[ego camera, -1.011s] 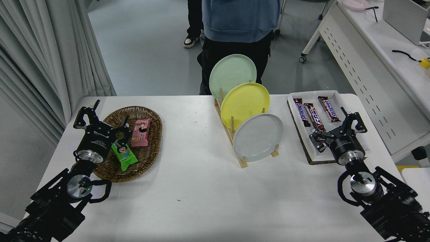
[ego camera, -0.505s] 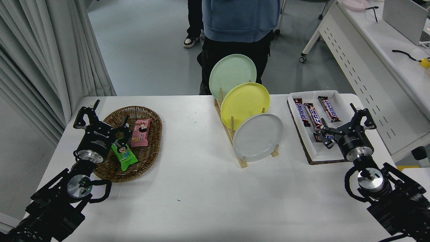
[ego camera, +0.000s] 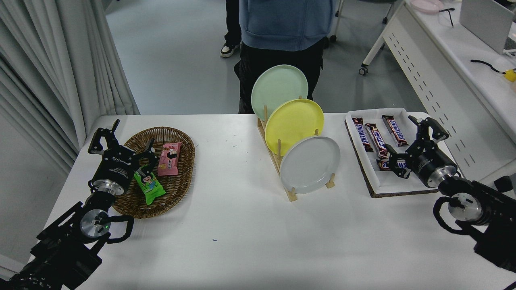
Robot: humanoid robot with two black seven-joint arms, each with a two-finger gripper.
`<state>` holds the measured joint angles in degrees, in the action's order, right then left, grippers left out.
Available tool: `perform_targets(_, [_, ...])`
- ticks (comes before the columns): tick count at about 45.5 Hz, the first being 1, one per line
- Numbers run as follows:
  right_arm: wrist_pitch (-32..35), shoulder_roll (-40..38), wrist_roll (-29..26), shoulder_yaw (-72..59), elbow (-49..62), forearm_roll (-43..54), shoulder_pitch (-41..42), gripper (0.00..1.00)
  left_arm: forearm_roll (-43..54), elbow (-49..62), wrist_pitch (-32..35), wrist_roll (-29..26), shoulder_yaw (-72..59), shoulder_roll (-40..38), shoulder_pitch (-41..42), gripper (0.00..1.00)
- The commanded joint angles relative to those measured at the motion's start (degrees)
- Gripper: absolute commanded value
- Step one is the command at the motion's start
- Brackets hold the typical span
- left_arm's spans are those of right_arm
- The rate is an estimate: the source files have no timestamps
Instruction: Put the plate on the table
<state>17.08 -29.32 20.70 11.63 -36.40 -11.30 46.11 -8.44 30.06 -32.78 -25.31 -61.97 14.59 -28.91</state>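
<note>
Jaws spread wide and holding nothing, the right gripper [ego camera: 409, 147] hangs over the near right part of a white tray [ego camera: 381, 183] of chocolate bars [ego camera: 378, 139] at the right side of the white surface [ego camera: 242, 225], well apart from the plate rack. The light-grey plate [ego camera: 309, 164] stands on edge in the nearest slot of the wooden rack [ego camera: 288, 192], leaning back between the upright pegs, untouched by either arm. Behind it in the same rack stand a yellow plate [ego camera: 294, 123] and, farthest back, a pale green plate [ego camera: 279, 90], each partly overlapped by the one in front.

At the lower left, the left gripper [ego camera: 121, 143] sits parked at the near left edge of an oval wicker basket [ego camera: 181, 181], its jaws likewise apart and empty, one fingertip over the basket. The basket holds a green snack packet [ego camera: 149, 185] and a pink one [ego camera: 168, 159] lying side by side.

At the far side of the surface, directly behind the rack, a person in a blue top [ego camera: 286, 20] and dark trousers stands facing the robot; no hands are in view. To the right, beyond the tray, runs a white desk with a perforated side panel [ego camera: 427, 80].
</note>
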Motion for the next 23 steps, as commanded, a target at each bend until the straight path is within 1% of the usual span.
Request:
perform_targets(1, [0.2,-5.3,0.0,-14.0,-5.5,0.0,5.7,1.00,0.0,0.0,0.0,0.0,-0.1,0.0,0.0,1.00])
perform_targets(5, [0.1,-8.5,0.0,-17.7,-9.5,0.6,7.3,1.00,0.0,0.1,0.0,0.0,0.0,0.0,0.0,1.00])
perform_targets(12, [0.0,-13.9,0.0,-25.1,-17.4,2.2,12.9,1.00,0.0,0.0,0.0,0.0,-0.1,0.0,0.0,1.00])
perform_targets(16, [0.0,-17.2,0.0,-25.8,-21.5,2.2,14.4,1.00,0.0,0.1,0.0,0.0,0.0,0.0,0.0,1.00])
perform_targets(20, [-0.3,-17.3,-0.3,-25.1,-22.6,0.9,15.4,1.00,0.0,0.0,0.0,0.0,0.0,0.0,0.0,1.00])
perform_targets(23, [0.2,-17.1,-1.6,-23.6,-22.9,-1.2,15.1,1.00,0.0,0.0,0.0,0.0,0.0,0.0,0.0,1.00])
